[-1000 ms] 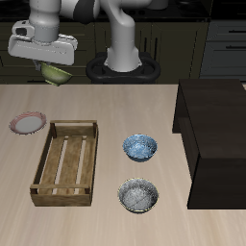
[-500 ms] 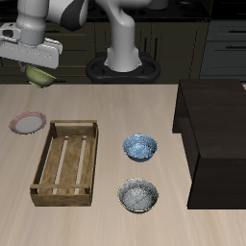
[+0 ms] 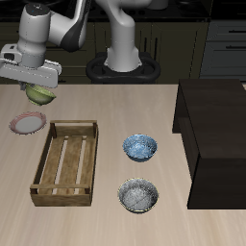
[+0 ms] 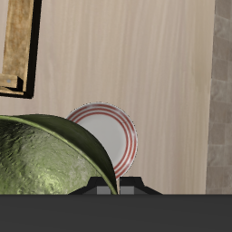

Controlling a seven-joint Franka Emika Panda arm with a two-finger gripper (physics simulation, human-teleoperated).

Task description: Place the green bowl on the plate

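My gripper (image 3: 38,87) is shut on the rim of the green bowl (image 3: 39,94) and holds it in the air, above and a little behind the plate (image 3: 27,123). The plate, with a pinkish-red rim and pale centre, lies on the table beside the wooden crate. In the wrist view the green bowl (image 4: 45,159) with its mottled olive inside fills the near field and partly covers the plate (image 4: 109,136) below it. The fingertips show at the bottom of that view, at the bowl's rim.
A wooden slatted crate (image 3: 65,161) lies beside the plate, toward the table's middle. A blue patterned bowl (image 3: 139,147) and a grey-white speckled bowl (image 3: 138,195) sit beyond it. A dark cabinet block (image 3: 217,135) stands on the table's right side in the exterior view.
The gripper with the green bowl has moved sideways toward the plate and come lower. Nothing on the table has moved.
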